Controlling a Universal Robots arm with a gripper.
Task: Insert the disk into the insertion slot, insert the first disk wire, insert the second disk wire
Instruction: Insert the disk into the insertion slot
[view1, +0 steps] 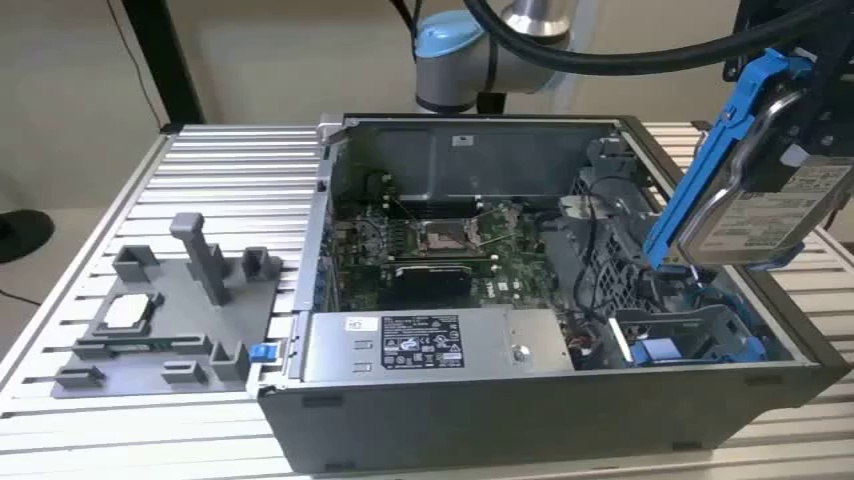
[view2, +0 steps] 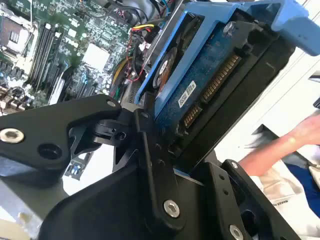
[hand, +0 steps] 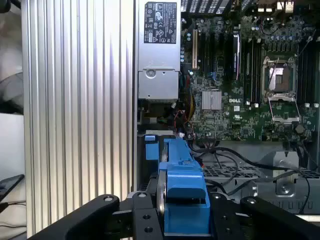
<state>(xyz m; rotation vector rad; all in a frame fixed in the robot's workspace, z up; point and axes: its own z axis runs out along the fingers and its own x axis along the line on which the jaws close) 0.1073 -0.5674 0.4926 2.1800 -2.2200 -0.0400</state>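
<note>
Your fingers (view2: 148, 145) are closed most of the way, clamped on the disk (view1: 763, 205) across its thickness. You have it gripped at one end, and the rest sticks out past the gripper (hand: 184, 220).

The exterior view has the disk up in the air and steeply tilted on edge. Its white label faces the camera and the blue carrier frame (view1: 721, 140) runs along the edge toward the exterior view's left. It hangs over the end of the open computer case (view1: 534, 425) at the exterior view's right, above the drive bay (view1: 694, 335) and not in it. I can't tell if the frame's low corner touches anything.

The arm (view1: 461, 45) reaches in from the exterior view's upper right, high over the drive bay. Black cables (hand: 235, 160) lie loose beside the bay.

The case sits on the slatted counter (view1: 227, 160).
</note>
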